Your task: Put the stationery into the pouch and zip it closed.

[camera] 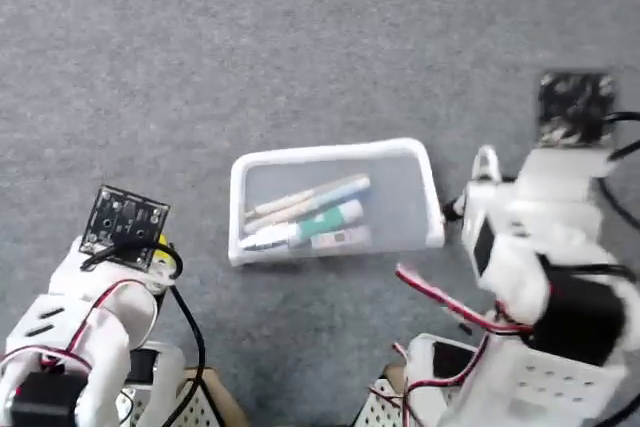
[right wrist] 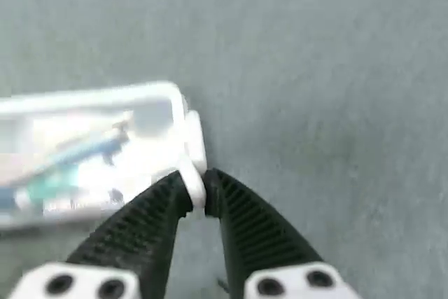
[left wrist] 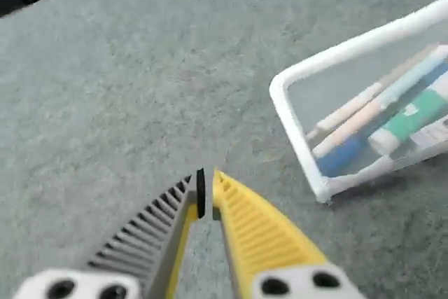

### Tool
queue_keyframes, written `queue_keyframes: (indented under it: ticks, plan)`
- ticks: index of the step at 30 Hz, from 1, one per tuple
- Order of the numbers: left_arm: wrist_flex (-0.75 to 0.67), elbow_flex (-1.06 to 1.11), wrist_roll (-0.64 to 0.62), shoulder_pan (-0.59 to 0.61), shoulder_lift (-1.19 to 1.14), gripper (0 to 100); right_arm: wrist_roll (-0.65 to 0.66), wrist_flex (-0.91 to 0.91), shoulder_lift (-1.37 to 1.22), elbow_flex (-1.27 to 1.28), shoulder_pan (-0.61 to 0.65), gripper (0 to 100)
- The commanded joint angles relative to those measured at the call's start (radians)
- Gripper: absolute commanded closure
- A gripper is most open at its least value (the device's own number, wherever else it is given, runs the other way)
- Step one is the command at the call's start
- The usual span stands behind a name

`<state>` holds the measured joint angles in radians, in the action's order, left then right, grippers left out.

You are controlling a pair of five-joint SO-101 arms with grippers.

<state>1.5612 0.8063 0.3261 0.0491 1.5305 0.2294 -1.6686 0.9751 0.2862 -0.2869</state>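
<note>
Stationery (camera: pixel 310 215) sits in the pouch (camera: pixel 335 150); zipping remains, right gripper (right wrist: pixel 199 199) clamped on what seems its zip tab (right wrist: pixel 193 138), left gripper (left wrist: pixel 207 194) closed empty.

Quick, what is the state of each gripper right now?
Left gripper: shut, holding nothing.
Right gripper: shut on the white tab at the end of the pouch.
</note>
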Motion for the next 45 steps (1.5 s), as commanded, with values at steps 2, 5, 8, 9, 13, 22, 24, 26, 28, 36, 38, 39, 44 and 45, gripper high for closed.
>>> queue_keyframes:
  ticks: [2, 5, 8, 9, 13, 22, 24, 26, 28, 36, 38, 39, 44, 45]
  plan:
    - [-0.002, 0.134, 0.012, 0.076, 0.097, 95, 0.083, 0.181, 0.226, 0.346, -0.11, 98.5]
    - [-0.005, 0.211, 0.012, 0.101, 0.163, 95, 0.094, 0.301, 0.401, 0.565, -0.193, 98.5]
    - [-0.017, 0.226, 0.014, 0.131, 0.212, 95, 0.094, 0.374, 0.576, 0.759, -0.236, 98.5]
    - [-0.018, 0.232, 0.014, 0.134, 0.221, 95, 0.095, 0.382, 0.631, 0.814, -0.238, 98.5]
    - [-0.061, 0.3, 0.014, 0.14, 0.255, 95, 0.152, 0.379, 0.811, 0.998, -0.238, 98.5]
    - [-0.155, 0.521, 0.014, 0.14, 0.264, 95, 0.164, 0.384, 0.901, 1.138, -0.242, 98.5]
    - [-0.167, 0.555, 0.012, 0.14, 0.264, 95, 0.164, 0.384, 0.903, 1.162, -0.242, 98.5]
    - [-0.181, 0.57, 0.008, 0.14, 0.264, 95, 0.164, 0.384, 0.903, 1.19, -0.241, 98.5]
    - [-0.181, 0.579, 0.008, 0.139, 0.264, 95, 0.164, 0.384, 0.903, 1.221, -0.239, 98.5]
    - [-0.201, 0.694, 0.005, 0.14, 0.264, 95, 0.164, 0.384, 0.903, 1.333, -0.236, 98.5]
    - [-0.222, 0.713, 0.005, 0.14, 0.264, 95, 0.164, 0.384, 0.903, 1.356, -0.236, 98.4]
    - [-0.239, 0.727, 0.005, 0.14, 0.264, 95, 0.164, 0.384, 0.905, 1.369, -0.236, 98.4]
    - [-0.269, 0.811, 0.005, 0.14, 0.264, 95, 0.164, 0.385, 0.905, 1.386, -0.236, 98.4]
    - [-0.272, 0.817, 0.005, 0.14, 0.264, 95, 0.17, 0.385, 0.905, 1.385, -0.236, 98.4]
